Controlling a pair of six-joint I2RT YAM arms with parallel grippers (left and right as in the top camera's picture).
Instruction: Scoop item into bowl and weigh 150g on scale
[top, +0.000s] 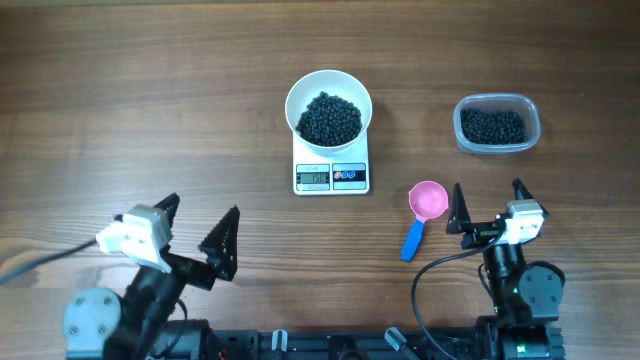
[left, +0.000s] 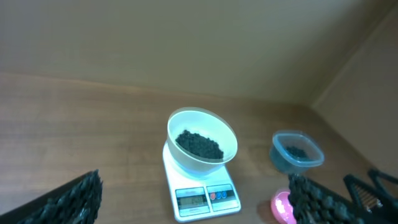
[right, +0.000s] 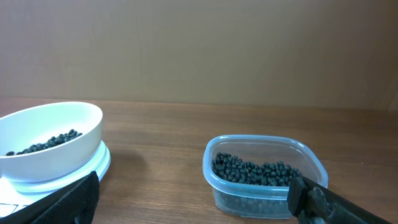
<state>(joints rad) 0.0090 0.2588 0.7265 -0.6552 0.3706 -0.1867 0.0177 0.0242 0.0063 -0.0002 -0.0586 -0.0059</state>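
We find the scale (top: 331, 177) on the tabletop (top: 150, 100), with its display and three buttons along the edge nearest the arms. The digits on the display are too small to read with confidence.

The bowl (top: 329, 80) stands on the scale and covers the rear part of its platform. A dark heap of beans (top: 329, 118) lies in the bottom of the bowl.

To the right of the scale and well apart from it, a clear tub (top: 459, 128) holds more of the same beans. The scoop (top: 425, 203) lies flat on the tabletop, to the right of the scale and nearer the arms. Its pink cup faces up, and its blue handle points toward the arms.

The left hand (top: 205, 203) hangs to the left of the scale and nearer the arms. Its fingers are spread wide and hold nothing. The right hand (top: 487, 186) hangs to the right of the scale, just right of the scoop. Its fingers are likewise spread wide and hold nothing.
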